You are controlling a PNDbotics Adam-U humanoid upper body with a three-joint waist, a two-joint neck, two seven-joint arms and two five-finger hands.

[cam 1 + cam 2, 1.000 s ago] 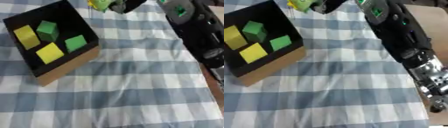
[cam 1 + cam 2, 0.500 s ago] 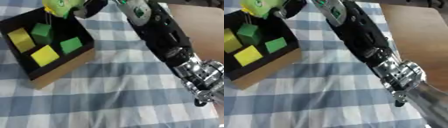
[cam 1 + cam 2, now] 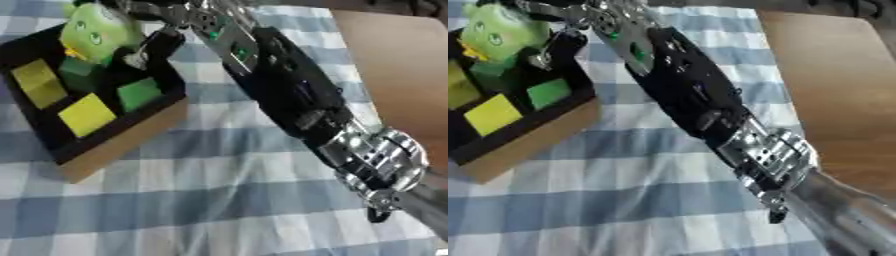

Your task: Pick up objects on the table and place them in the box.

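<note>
Green toy point(image 3: 94, 31) in right robot hand point(image 3: 147, 27) over box point(image 3: 131, 137).

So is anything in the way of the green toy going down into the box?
Nothing blocks the top. The right hand holds the green toy over the box, but green and yellow blocks already lie inside under it.

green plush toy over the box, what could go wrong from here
The green plush toy hangs from the right hand above the box, right over the green blocks and yellow blocks. Released here, it may land on a block, tip and roll out over the rim. The fingers reach down near the box's far wall and might catch it while withdrawing.
</note>
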